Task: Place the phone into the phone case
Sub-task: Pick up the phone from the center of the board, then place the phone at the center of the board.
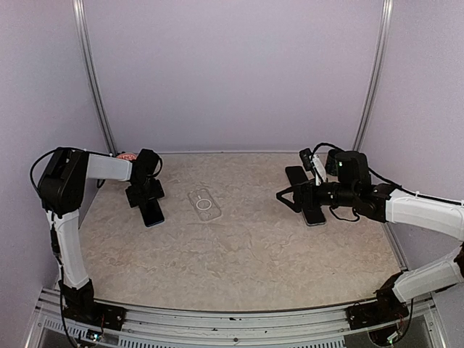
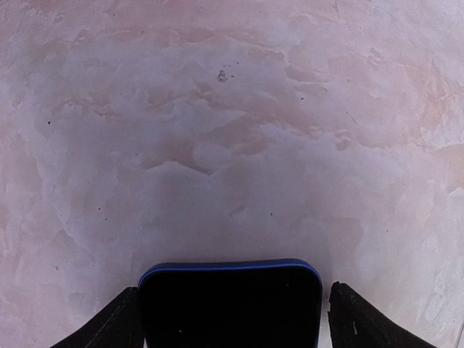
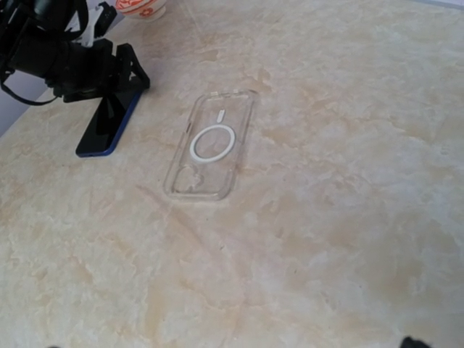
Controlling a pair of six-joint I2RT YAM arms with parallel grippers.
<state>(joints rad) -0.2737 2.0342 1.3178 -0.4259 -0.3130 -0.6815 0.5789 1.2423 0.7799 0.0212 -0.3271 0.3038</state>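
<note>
The dark phone with a blue edge [image 1: 153, 213] lies flat on the table at the left; it also shows in the left wrist view [image 2: 230, 304] and the right wrist view [image 3: 109, 125]. My left gripper [image 1: 146, 196] is low over the phone's far end, open, with a finger on either side [image 2: 232, 315]; a thin gap shows at the right finger [image 2: 355, 319]. The clear phone case [image 1: 204, 204] with a white ring lies open side up in the middle, to the right of the phone [image 3: 212, 145]. My right gripper [image 1: 288, 187] is open and empty, right of the case and pointing at it.
A red and white bowl [image 1: 127, 156] stands behind the left gripper near the back wall [image 3: 141, 6]. A dark flat object [image 1: 314, 216] lies under the right wrist. Purple walls close in the table on three sides.
</note>
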